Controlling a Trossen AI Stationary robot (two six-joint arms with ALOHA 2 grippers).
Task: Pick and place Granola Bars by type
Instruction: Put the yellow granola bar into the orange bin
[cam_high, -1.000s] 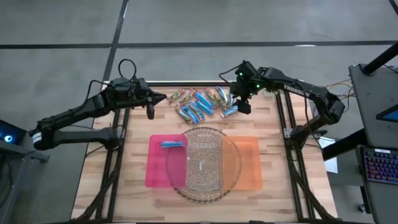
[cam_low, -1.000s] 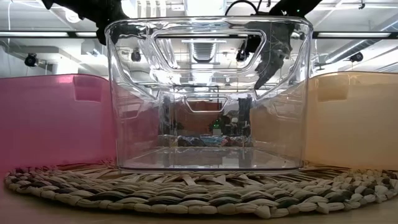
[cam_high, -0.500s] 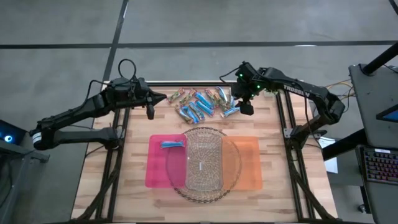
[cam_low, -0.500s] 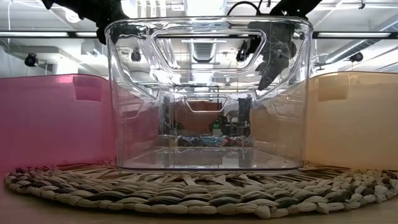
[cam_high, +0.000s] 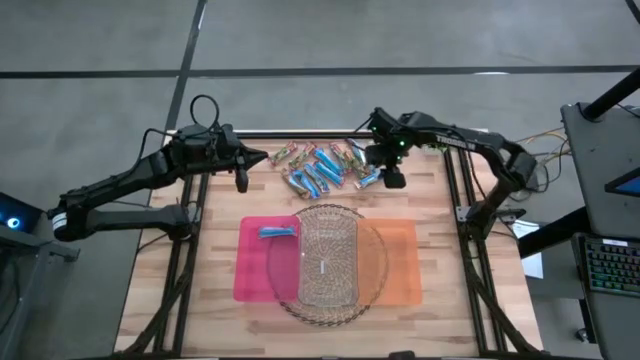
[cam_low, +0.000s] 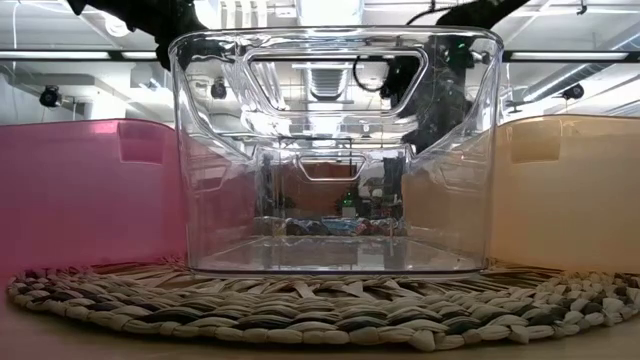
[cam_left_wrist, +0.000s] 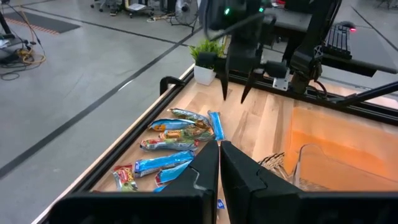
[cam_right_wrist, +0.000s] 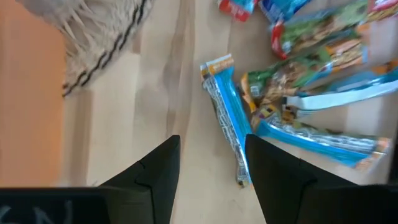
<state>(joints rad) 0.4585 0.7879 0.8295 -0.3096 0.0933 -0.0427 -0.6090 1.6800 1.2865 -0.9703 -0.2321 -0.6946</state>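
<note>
The Granola Bars (cam_high: 320, 165) lie in a loose pile on the far part of the wooden table, bright blue wrappers mixed with brown and green ones. They also show in the left wrist view (cam_left_wrist: 180, 140). One blue bar (cam_high: 275, 232) lies in the pink bin (cam_high: 255, 275). My right gripper (cam_high: 393, 178) hangs open, pointing steeply down over the pile's right end. A single blue bar (cam_right_wrist: 227, 118) lies on the wood below the gap between its fingers (cam_right_wrist: 211, 165), apart from them. My left gripper (cam_high: 260, 157) is shut, raised left of the pile, with nothing in it.
A clear bin (cam_high: 328, 258) stands on a round woven mat (cam_low: 320, 310) at mid table, between the pink bin and an orange bin (cam_high: 402, 262). A small potted plant (cam_left_wrist: 208, 59) sits at the table's far edge. Bare wood lies right of the pile.
My right gripper has come down toward the right end of the pile and rolled about its own axis, staying open. The bars have not moved.
</note>
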